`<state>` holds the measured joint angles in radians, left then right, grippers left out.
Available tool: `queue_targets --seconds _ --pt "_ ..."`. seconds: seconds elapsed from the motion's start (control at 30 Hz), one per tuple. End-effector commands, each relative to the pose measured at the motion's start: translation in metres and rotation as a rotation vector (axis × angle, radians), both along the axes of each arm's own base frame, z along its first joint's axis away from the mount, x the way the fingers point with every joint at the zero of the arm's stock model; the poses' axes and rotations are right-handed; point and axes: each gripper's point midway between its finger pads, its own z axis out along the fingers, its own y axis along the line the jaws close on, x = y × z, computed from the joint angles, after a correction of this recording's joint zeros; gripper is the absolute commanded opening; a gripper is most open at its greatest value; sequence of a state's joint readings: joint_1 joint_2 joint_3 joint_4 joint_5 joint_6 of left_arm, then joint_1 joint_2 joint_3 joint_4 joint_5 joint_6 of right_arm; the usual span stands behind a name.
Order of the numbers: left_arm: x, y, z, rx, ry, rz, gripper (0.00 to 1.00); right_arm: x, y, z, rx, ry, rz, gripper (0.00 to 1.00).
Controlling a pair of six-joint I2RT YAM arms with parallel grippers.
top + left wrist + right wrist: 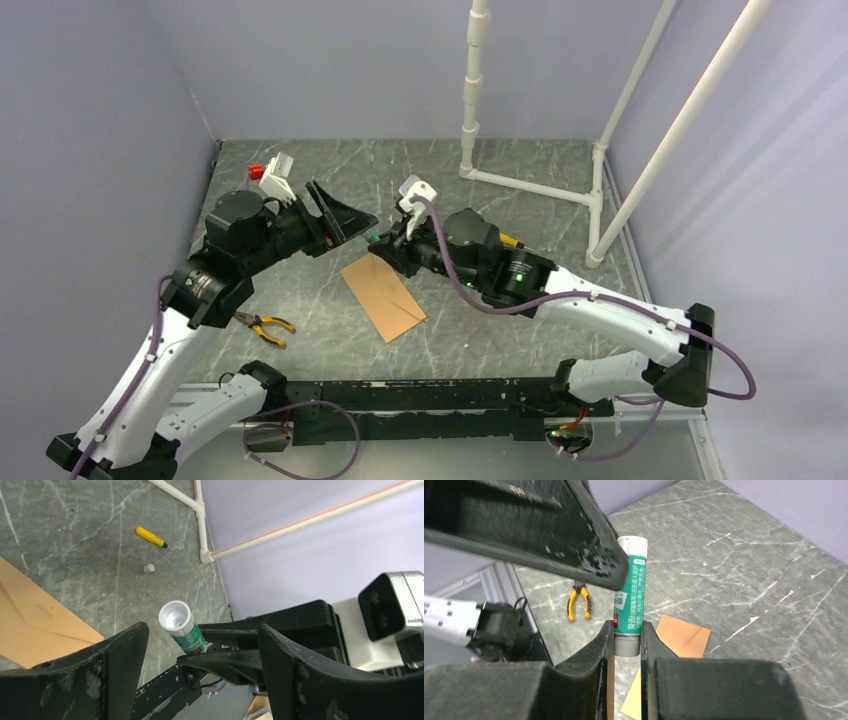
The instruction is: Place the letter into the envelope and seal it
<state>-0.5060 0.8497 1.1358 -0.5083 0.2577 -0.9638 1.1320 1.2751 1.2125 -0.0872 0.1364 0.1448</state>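
Right wrist view: the right end effector (627,635) was clenched on the grey base of a green glue stick (630,600). The left end effector (202,630) stood released, fingers wide apart, close by the tube's white end. The envelope (383,296) lay flat on the surface (400,160) between the arms.

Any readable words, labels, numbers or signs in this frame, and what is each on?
On the glue stick: white print, seemingly Chinese characters, on the green label; too blurred to quote.
On the envelope: a faint stamped mark; too small to read.
No other text is visible.
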Motion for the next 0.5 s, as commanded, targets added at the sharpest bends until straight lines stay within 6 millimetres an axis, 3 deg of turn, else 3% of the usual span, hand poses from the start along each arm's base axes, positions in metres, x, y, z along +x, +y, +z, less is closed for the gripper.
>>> queue_targets --seconds 0.0,0.27,0.47 --pt "-0.023 -0.008 0.014 0.056 -0.052 -0.154 0.85 -0.026 -0.012 0.022 -0.01 -0.112 0.181 0.0" --pt "-0.051 -0.026 0.007 0.054 -0.01 -0.377 0.84 -0.042 -0.021 0.016 -0.075 -0.167 0.299 0.0" --pt "-0.067 -0.028 0.004 0.043 -0.048 -0.465 0.58 -0.051 -0.024 0.007 -0.123 -0.167 0.366 0.0"
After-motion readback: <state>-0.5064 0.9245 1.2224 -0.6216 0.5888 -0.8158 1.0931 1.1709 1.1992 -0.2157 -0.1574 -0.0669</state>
